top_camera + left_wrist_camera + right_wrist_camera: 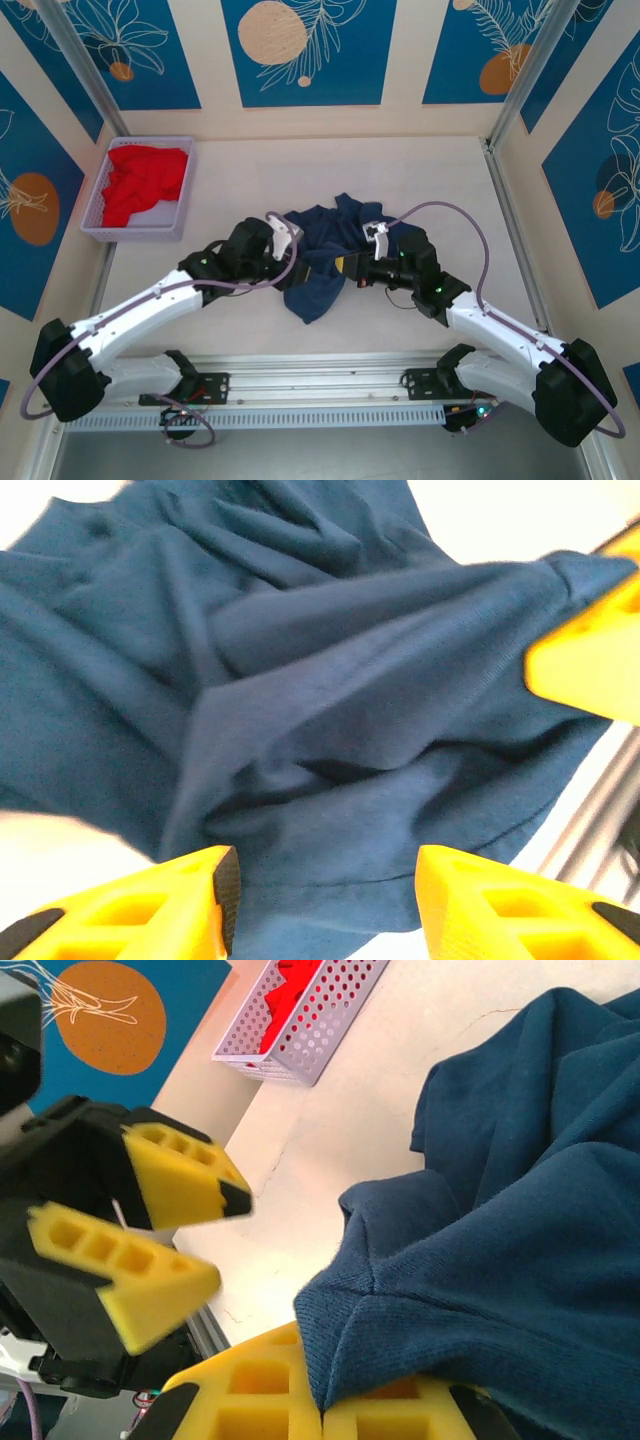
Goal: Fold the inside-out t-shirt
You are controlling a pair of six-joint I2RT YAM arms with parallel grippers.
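- Your right end effector [322, 1405] is clenched on a fold of the inside-out t-shirt [520, 1220].
- Your left end effector [230, 1238] is released, jaws apart, just beside the cloth.
- The t-shirt lies bunched at the middle of the desk [420, 170].
- Far left, the basket [130, 236] holds a red garment [145, 185].

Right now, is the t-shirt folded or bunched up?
Bunched up, not folded: the t-shirt lies in a crumpled heap with loose creases and no flat, stacked layers. The right gripper pinches one seamed edge of it.
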